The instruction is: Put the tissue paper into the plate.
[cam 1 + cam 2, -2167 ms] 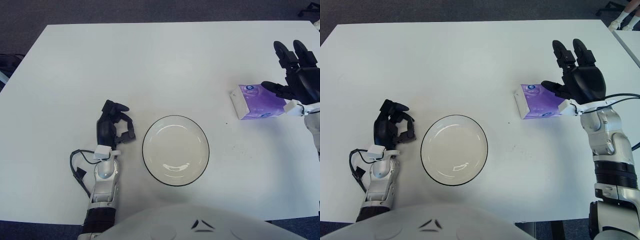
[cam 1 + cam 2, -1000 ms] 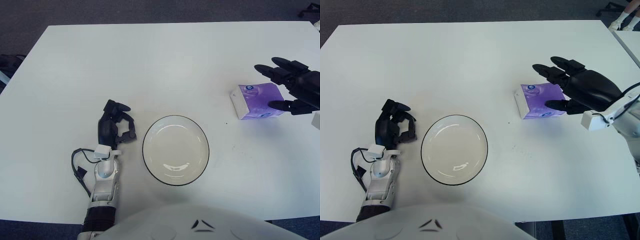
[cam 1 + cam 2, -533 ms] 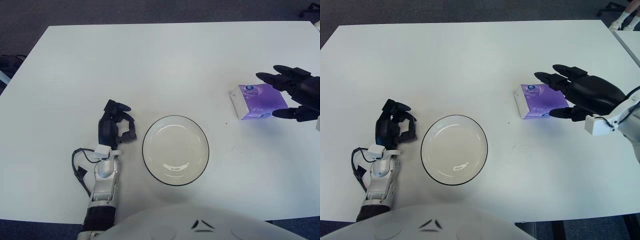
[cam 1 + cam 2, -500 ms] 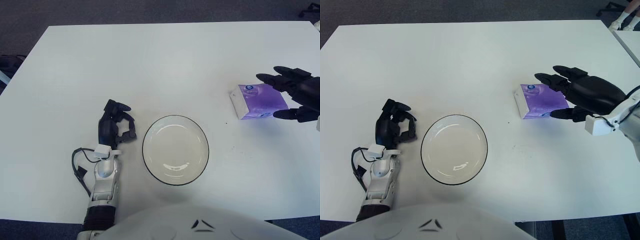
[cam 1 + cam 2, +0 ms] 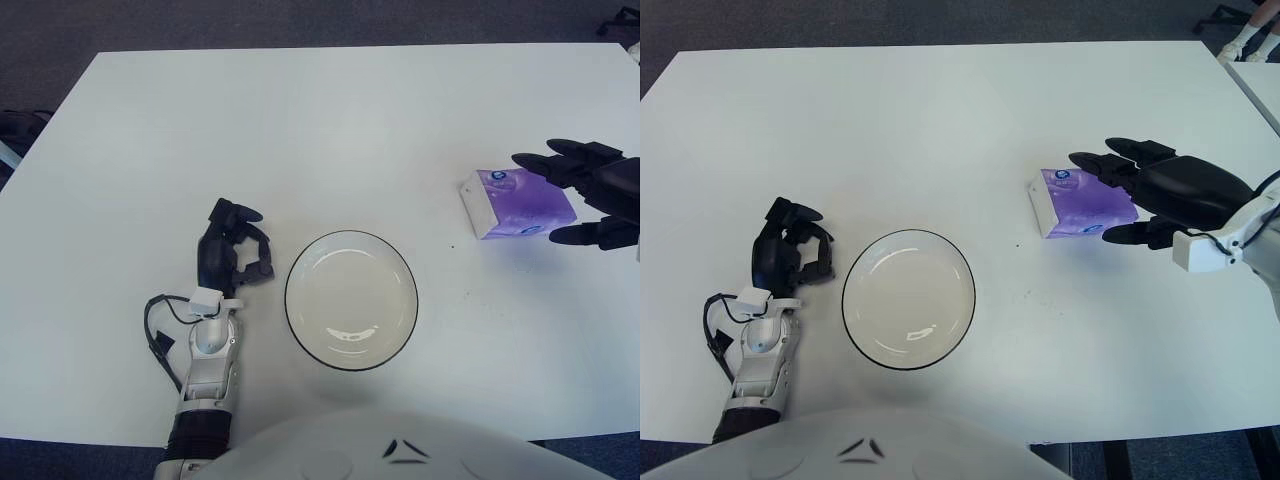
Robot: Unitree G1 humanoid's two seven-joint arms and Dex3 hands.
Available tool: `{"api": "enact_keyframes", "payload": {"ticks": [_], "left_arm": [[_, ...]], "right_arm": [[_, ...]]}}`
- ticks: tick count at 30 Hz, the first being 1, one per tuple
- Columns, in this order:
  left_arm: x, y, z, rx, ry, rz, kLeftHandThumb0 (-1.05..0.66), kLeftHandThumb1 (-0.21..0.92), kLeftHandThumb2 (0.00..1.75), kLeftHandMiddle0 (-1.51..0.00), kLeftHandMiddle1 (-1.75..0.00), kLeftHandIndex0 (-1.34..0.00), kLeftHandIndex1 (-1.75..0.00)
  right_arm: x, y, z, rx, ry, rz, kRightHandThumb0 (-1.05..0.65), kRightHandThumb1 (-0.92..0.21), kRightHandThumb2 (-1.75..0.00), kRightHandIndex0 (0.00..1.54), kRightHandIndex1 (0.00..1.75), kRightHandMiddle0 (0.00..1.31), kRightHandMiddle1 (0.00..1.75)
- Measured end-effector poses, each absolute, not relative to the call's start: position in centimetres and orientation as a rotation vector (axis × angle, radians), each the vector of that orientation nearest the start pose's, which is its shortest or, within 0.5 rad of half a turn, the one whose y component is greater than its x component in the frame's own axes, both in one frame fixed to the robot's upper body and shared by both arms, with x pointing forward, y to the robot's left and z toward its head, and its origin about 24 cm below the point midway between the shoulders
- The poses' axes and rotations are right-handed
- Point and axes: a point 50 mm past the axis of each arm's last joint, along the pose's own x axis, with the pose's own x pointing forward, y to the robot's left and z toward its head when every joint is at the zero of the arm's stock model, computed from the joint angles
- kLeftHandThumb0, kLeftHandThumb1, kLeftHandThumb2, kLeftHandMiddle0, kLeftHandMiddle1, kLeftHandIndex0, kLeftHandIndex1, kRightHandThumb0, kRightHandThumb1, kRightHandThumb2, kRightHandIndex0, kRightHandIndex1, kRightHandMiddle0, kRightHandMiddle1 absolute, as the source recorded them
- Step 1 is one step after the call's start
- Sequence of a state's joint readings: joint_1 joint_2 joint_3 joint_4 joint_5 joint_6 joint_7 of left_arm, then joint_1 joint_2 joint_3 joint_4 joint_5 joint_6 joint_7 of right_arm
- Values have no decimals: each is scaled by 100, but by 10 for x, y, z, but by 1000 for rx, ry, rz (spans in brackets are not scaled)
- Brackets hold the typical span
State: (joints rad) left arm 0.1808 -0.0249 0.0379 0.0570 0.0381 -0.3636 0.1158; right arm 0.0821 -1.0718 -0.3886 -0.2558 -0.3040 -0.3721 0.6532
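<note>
**Right hand spread over the tissue pack, plate waiting well to its left**

The tissue pack [image 5: 1085, 203] lies flat on the white table [image 5: 940, 120], well apart from the plate [image 5: 908, 299], which sits nearer the robot and to the pack's left. The right hand [image 5: 1160, 195] reaches in from the pack's right side with its fingers [image 5: 1110, 166] extended over the far edge and its thumb along the near edge; it is released, not closed on anything, and whether any fingertip touches the wrapper cannot be told. The left hand [image 5: 790, 256] shows just beside the plate, on its left, with its fingers curled and holding nothing.

The main risk, as I judge it, is a poor grip. The pack is a soft rectangular block in glossy purple film with 1 white end, so the wrapper may slide or dent between 3 hard black fingers. If the fingers close only on the right end, the pack could pivot or drop during the carry. A push instead of a pinch could shove it along the smooth tabletop.

The plate is round, shallow and shiny white with a thin dark rim. A tilted release could leave the pack straddling that rim.
</note>
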Motion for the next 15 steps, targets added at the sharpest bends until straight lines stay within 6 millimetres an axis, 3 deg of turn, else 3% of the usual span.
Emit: {"api": "enact_keyframes", "payload": {"ticks": [8,15], "left_arm": [[210,170,23,21,-132,198,-1,20,147,-70,-175,-46,-175],[211,170,24,22,-144,198,-1,17,151,-73,-175,-48,-175]], "right_arm": [[222,-275,208,-1594,-131,540,-105,-89,-28,0,0,0,0],[252,-255,176,-1515,-46,715,-105,-85,-26,0,0,0,0]]}}
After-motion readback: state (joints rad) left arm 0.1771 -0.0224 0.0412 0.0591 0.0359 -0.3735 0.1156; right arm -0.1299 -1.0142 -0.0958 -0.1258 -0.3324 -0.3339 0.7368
